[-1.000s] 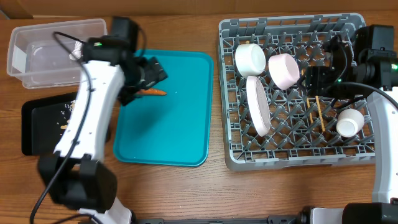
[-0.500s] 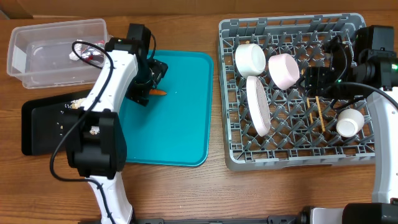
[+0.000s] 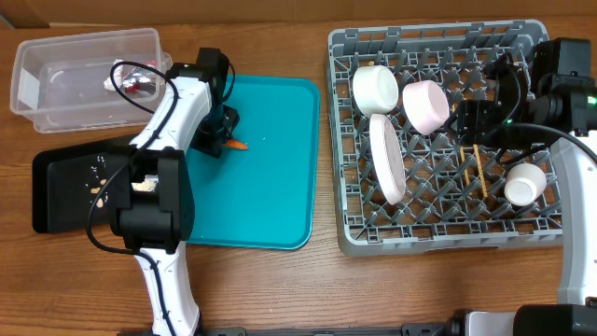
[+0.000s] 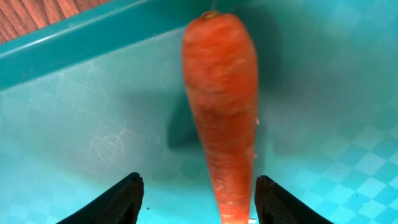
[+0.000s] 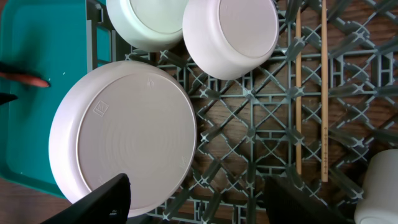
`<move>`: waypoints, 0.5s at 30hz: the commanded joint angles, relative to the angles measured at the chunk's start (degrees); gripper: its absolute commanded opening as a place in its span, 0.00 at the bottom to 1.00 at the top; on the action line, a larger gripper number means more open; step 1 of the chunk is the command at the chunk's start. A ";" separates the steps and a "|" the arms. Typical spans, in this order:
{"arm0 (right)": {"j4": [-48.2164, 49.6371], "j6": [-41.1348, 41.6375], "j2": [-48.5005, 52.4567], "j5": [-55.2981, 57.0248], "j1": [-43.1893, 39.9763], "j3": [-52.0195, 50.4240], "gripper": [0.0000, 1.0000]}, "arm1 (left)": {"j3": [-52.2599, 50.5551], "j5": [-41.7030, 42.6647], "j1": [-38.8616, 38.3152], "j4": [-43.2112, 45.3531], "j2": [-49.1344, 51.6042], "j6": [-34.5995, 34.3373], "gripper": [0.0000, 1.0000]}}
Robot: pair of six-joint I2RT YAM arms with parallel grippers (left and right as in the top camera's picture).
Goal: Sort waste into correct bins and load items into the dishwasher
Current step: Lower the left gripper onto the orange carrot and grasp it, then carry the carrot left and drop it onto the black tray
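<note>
Carrot [image 4: 221, 118] status: it lies on the floor of the teal tray [image 3: 270, 187], close to the tray's left rim. Its thick stem end points away from the left wrist camera.

Left tool [image 4: 196, 180] status: it is spread wide and holds nothing. One finger [image 4: 118, 199] stands to each side of the carrot's narrow end. The carrot sits off-centre, nearer the finger on the right of the wrist view. I cannot tell whether either pad touches it.

Right tool [image 5: 199, 199] status: it is also spread and empty, and hangs above the dish rack [image 3: 448, 245]. The rack carries the plate [image 5: 124, 137], two bowls, the cup and the chopsticks [image 5: 311, 93].

Handling, as I judge it:
- The carrot is light and rigid and will not deform under the pads.
- Its skin is smooth, its body round and tapered, so it may roll on the slick tray or squirt toward the thin end as the fingers close.
- I would grip across the width, further up toward the thicker middle, where the pads meet near-parallel sides.
- I would centre the tool over the carrot first, so that both pads arrive together.

Destination: the wrapper [image 3: 135, 82] lies in the clear tub [image 3: 56, 89], and crumbs [image 3: 98, 187] lie in the black tray [image 3: 61, 210]. I therefore take the black tray as the food-waste bin.
</note>
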 commanded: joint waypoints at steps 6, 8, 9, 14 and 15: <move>0.22 0.31 -0.17 -0.48 0.15 0.61 0.72 | -1.11 -1.81 0.00 -0.22 0.76 0.72 0.71; 0.22 0.31 -0.17 -0.48 0.15 0.61 0.71 | -1.88 -1.81 0.00 0.11 0.76 0.72 0.72; 0.22 0.31 -0.17 -0.48 0.15 0.61 0.71 | -2.16 -1.79 0.00 0.17 0.76 0.72 0.72; 0.20 0.31 -0.17 -0.48 0.15 0.61 0.72 | -4.46 -1.79 0.00 1.73 0.76 0.72 0.77; 0.20 0.31 -0.17 -0.48 0.15 0.61 0.72 | -4.66 -1.81 0.00 1.84 0.76 0.74 0.79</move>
